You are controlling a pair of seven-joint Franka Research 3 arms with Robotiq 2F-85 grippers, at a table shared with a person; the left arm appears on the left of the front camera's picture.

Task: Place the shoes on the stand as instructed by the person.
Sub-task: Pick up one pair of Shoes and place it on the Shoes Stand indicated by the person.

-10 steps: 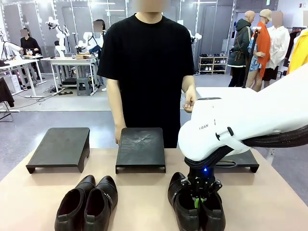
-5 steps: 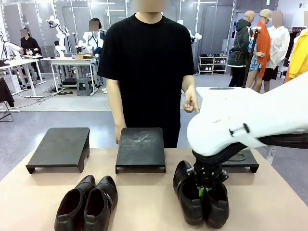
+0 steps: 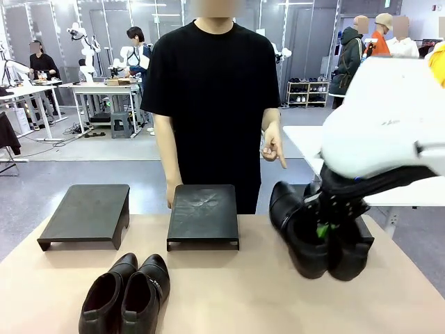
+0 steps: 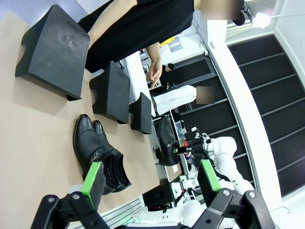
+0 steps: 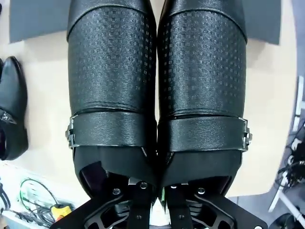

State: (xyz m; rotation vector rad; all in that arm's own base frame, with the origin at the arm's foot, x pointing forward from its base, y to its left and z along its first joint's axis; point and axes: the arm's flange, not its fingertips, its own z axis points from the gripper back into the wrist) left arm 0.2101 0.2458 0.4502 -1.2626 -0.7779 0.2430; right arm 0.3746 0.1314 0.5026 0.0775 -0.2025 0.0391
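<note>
Your right gripper point(image 3: 321, 228) is clamped shut on a pair of shoes point(image 3: 306, 240), its fingers down inside the openings and pinching the two inner walls together, so both shoes hang as one. The pair is clear of the table point(image 3: 208, 299) at its right side.

What matters now is the line from toes to stand. The shoes run near to far, heels towards you and toes away, and the right-hand stand point(image 4: 142, 113) sits beyond the toes and to their right on the far side (the wrist view shows a dark flat top off to each side of the pair). The person's hand point(image 3: 272, 147) points a finger downward, which I take as marking that stand. So the move is probably ahead, with a clear shift to the right.

This arm is plainly the nearer one. Your left gripper point(image 4: 150, 174) is spread wide with nothing in it, back at the near left, above the other pair point(image 3: 125, 296) resting on the table.
</note>
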